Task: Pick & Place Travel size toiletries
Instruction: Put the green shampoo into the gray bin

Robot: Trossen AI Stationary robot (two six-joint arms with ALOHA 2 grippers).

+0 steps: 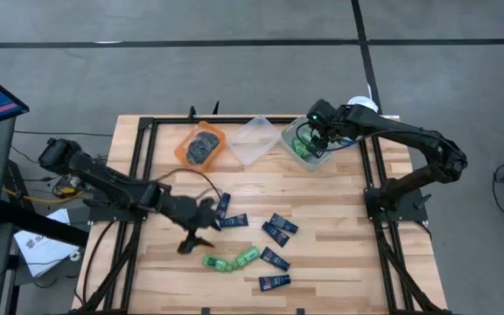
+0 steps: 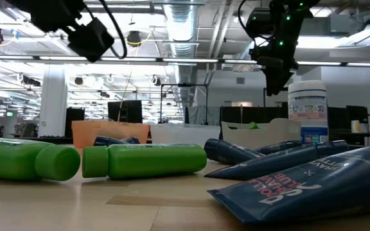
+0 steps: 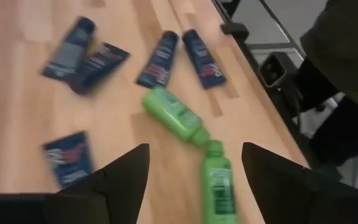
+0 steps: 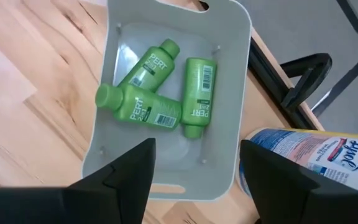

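My left gripper is open and hovers above the table's near middle, just left of two bright green mini bottles lying on their sides. Several dark navy flat tubes lie flat around them. My right gripper is open and hangs above a light grey bin at the far right, where three green bottles lie on the floor of the bin. Dark grey tins sit in an orange bin.
A clear bin stands between the orange one and the bin with bottles. A large white jar with a blue label stands just to the right of the right bin. Black frame rails run along both table sides.
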